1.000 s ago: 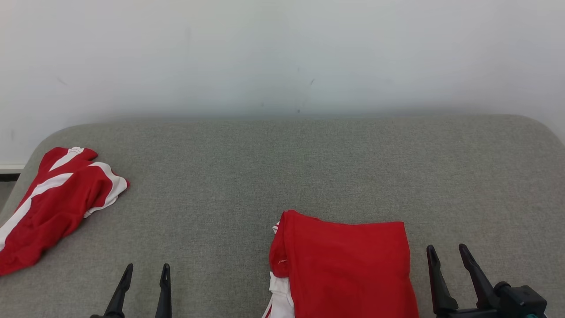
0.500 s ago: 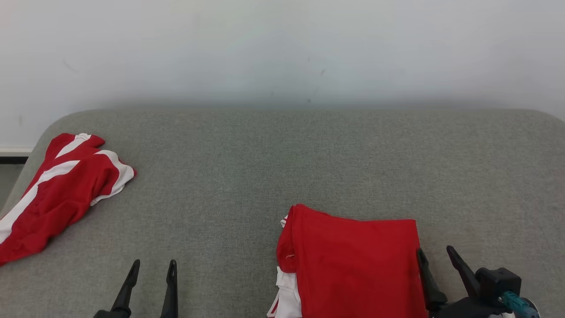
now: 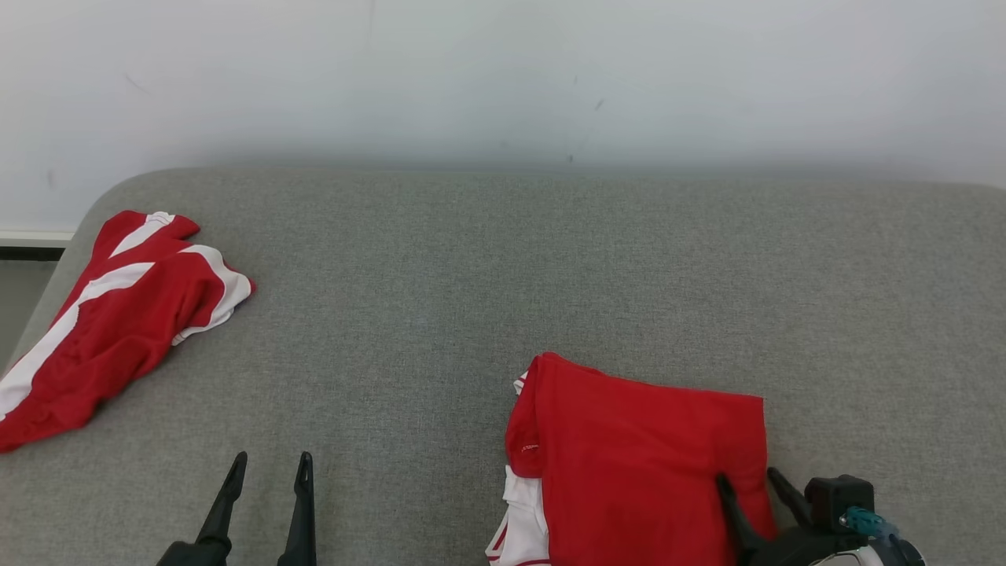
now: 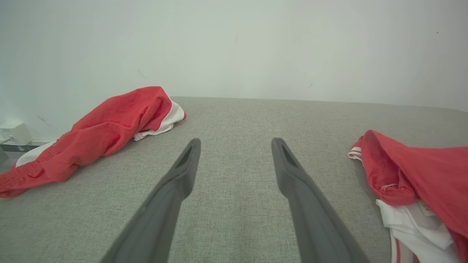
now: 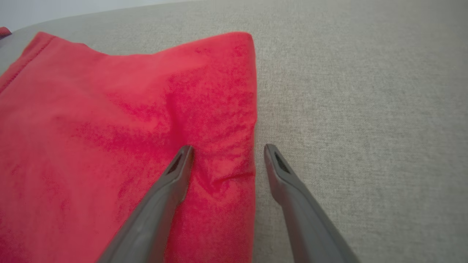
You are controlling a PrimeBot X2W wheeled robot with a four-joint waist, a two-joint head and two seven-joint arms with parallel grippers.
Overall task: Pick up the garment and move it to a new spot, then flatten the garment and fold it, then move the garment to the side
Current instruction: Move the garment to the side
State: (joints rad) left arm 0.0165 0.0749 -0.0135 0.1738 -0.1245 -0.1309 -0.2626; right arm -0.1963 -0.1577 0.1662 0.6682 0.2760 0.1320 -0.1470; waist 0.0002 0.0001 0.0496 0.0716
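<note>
Garment [image 3: 637,464] lies folded, red with white trim showing.

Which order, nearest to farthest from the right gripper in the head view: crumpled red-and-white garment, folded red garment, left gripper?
1. Folded red garment, at the right gripper, lower right.
2. Left gripper, lower left.
3. Crumpled red-and-white garment, far left.

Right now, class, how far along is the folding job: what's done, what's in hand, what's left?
Done: the red garment lies folded on the grey cushion. In hand: the open right fingers straddle its right edge, gripping nothing yet. Left: grasp it and move it aside. The left fingers are open over bare cushion.
</note>
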